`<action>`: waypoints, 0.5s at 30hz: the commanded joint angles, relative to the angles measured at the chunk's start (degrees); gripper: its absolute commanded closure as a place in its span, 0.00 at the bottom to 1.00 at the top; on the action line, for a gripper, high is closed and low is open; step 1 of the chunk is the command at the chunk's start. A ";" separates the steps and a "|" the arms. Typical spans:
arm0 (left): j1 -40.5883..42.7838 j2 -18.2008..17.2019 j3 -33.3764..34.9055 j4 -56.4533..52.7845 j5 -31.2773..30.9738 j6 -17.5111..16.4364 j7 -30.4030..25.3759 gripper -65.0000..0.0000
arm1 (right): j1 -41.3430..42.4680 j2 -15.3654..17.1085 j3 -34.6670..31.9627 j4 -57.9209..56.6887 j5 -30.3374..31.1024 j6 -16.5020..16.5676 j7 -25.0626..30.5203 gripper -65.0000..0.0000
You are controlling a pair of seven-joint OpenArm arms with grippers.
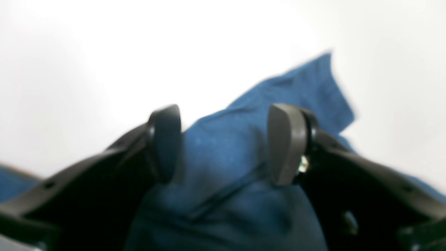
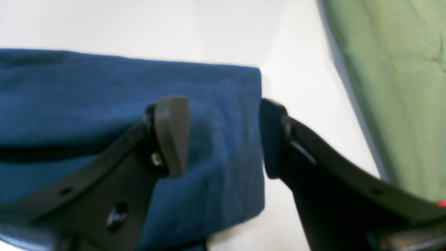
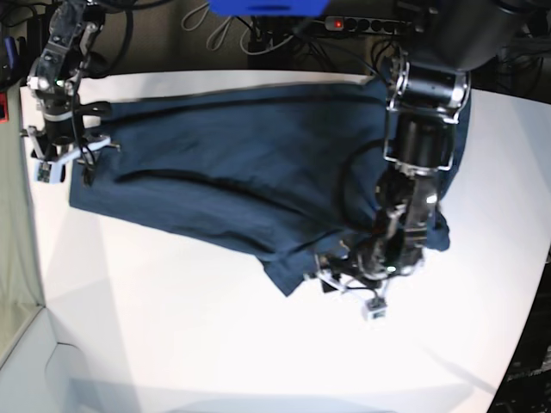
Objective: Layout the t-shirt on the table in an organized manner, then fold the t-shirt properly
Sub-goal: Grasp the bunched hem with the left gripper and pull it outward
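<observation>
fingers [image 1: 282, 146] of the left gripper [image 1: 224, 143] stand apart over bunched cloth of the t-shirt [image 3: 241, 163]; right gripper [image 2: 223, 136] fingers also apart at its corner. shirt lies spread across the white counter [image 3: 215, 335].

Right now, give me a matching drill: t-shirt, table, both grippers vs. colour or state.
Things:
1. t-shirt
2. table
3. left gripper
4. right gripper

States:
A. matte white
B. open over the shirt's straight edge, near a corner
C. dark blue, spread out, still rumpled
D. open over bunched cloth

Pairs: 1-C, 2-A, 3-D, 4-B
</observation>
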 commanded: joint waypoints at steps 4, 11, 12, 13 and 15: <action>-1.99 0.11 3.74 -0.30 3.66 -0.11 -4.29 0.41 | 0.35 0.66 0.27 1.07 0.50 0.04 1.72 0.49; -1.99 0.11 4.97 -5.14 8.67 -0.28 -5.78 0.41 | 0.61 0.58 0.09 1.07 0.50 0.04 1.72 0.49; -1.99 0.11 4.97 -5.75 9.20 -0.28 -5.87 0.41 | 0.70 0.58 0.01 1.07 0.50 0.04 1.72 0.49; -1.99 0.11 4.97 -6.37 9.64 -0.37 -5.87 0.41 | 0.79 0.58 0.01 1.07 0.50 0.04 1.72 0.49; -1.99 0.11 5.06 -7.51 10.16 -0.46 -5.87 0.41 | 0.79 0.49 0.01 1.07 0.50 0.04 1.72 0.49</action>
